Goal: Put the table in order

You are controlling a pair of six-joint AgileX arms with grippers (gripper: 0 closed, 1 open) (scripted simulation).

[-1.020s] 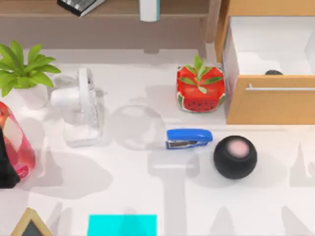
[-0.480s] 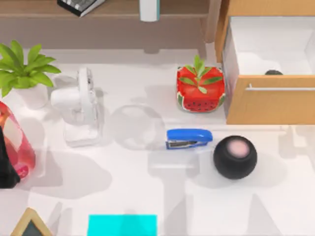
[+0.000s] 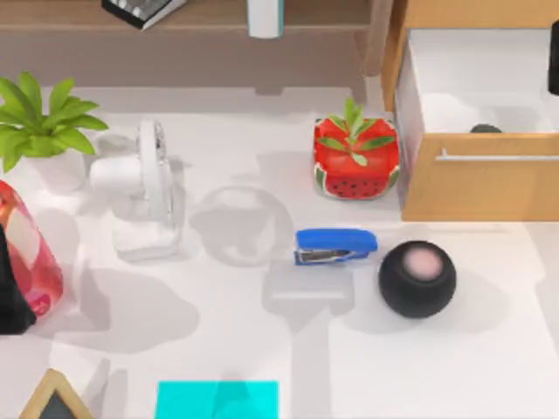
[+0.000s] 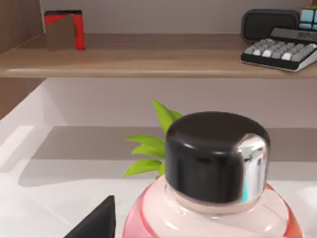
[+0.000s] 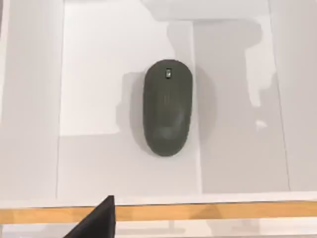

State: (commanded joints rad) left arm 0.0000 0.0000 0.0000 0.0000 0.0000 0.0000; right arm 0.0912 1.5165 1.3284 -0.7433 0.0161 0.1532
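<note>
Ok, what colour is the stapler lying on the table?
Blue, with a grey metal underside. The stapler shows best in the top view, beside the black round speaker.

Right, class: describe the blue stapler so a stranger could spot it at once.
Start at the light-wood drawer cabinet on the white table. In front of it sits a black sphere; just left of that lies the stapler, the one blue, long, flat item there.

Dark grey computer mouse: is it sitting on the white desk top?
No, the dark grey computer mouse lies on the white floor of the open light-wood drawer.
</note>
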